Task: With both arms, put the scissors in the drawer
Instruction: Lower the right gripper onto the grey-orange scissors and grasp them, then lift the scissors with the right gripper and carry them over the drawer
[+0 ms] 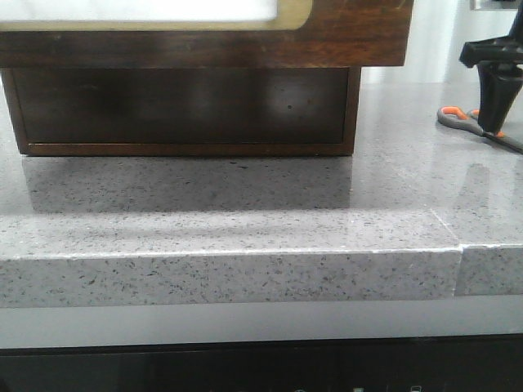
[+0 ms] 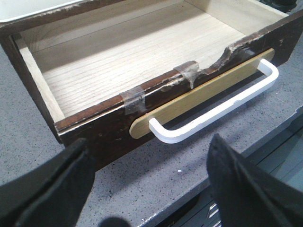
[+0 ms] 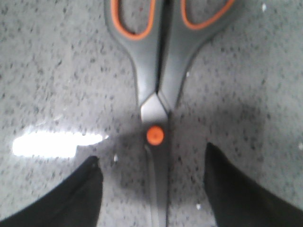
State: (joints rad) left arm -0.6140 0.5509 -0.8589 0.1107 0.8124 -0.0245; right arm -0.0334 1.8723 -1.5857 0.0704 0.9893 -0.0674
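The scissors (image 3: 156, 85) lie flat on the grey counter, with grey handles, orange-lined loops and an orange pivot. My right gripper (image 3: 154, 194) is open and straddles the blades just past the pivot, touching nothing that I can see. In the front view it (image 1: 491, 128) stands over the scissors (image 1: 454, 117) at the far right. The drawer (image 2: 94, 127) is pulled open, its pale interior empty. My left gripper (image 2: 149, 189) is open and empty, just in front of the drawer's dark front. The drawer's front (image 1: 351, 37) fills the top of the front view.
A white bar handle (image 2: 222, 106) on a pale wooden strip crosses the drawer front. Tape patches (image 2: 134, 99) and a chipped notch mark its top edge. The dark cabinet base (image 1: 180, 106) sits below the drawer. The counter's front edge (image 1: 245, 273) runs close by.
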